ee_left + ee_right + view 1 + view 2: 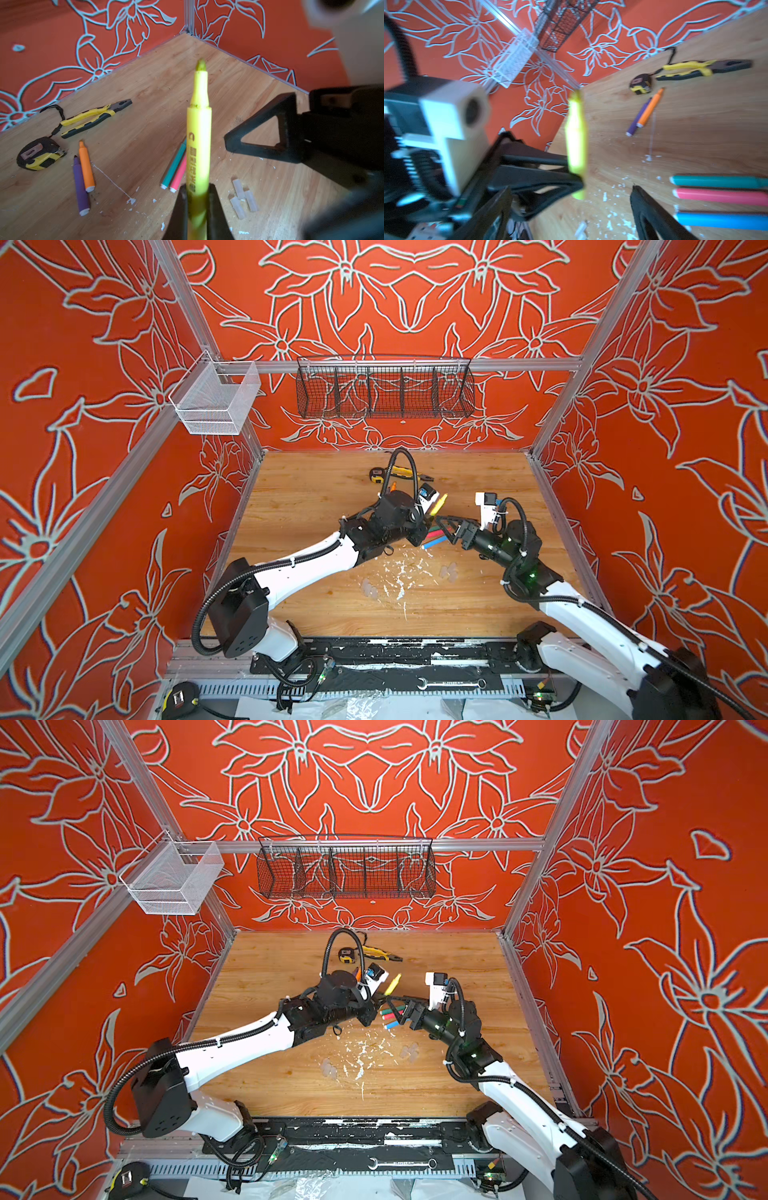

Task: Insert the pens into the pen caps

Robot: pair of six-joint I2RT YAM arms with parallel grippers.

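Observation:
My left gripper [430, 516] is shut on the yellow pen [199, 135], which it holds above the table with its uncapped tip pointing away; the same pen [439, 504] shows in both top views. My right gripper [442, 529] is open close beside it, one of its fingers [259, 135] just to the side of the barrel. Under it lie the green pen [716, 181], pink pen [720, 196] and blue pen [720, 221]. The purple pen [80, 187] and orange pen [86, 168] lie farther back. Clear pen caps [242, 197] lie loose, with two clusters [449, 572] [369, 589].
Yellow-and-black pliers [91, 118] and a tape measure [39, 153] lie near the back wall. White flecks [399, 572] are scattered mid-table. A black wire basket [384, 391] and a white mesh basket [216, 400] hang on the rail. A wrench [451, 684] lies on the front base.

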